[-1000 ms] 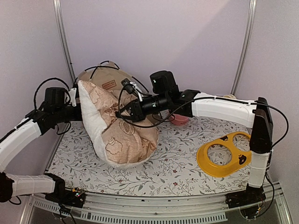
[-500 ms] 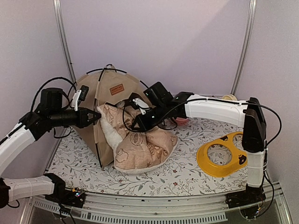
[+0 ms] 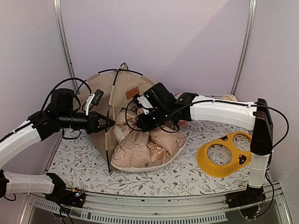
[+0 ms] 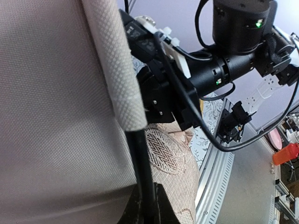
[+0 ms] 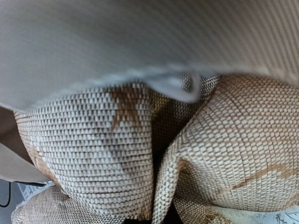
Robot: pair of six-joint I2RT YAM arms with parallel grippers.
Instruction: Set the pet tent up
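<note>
Where my left gripper (image 3: 108, 123) clamps the thin black pole (image 4: 141, 158) at the front edge of the tent (image 3: 122, 86), the pole looks springy and the tent light and floppy, so the pole seems the best hold. My right gripper (image 3: 141, 122) presses into the soft pillow (image 3: 145, 147); I cannot tell its spread. The tent stands back left on the flowered table (image 3: 187, 175), pale walls (image 3: 187, 42) behind.

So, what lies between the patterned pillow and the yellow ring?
Nothing: only bare floral table cover separates the pillow and yellow ring, seen in the top view.
</note>
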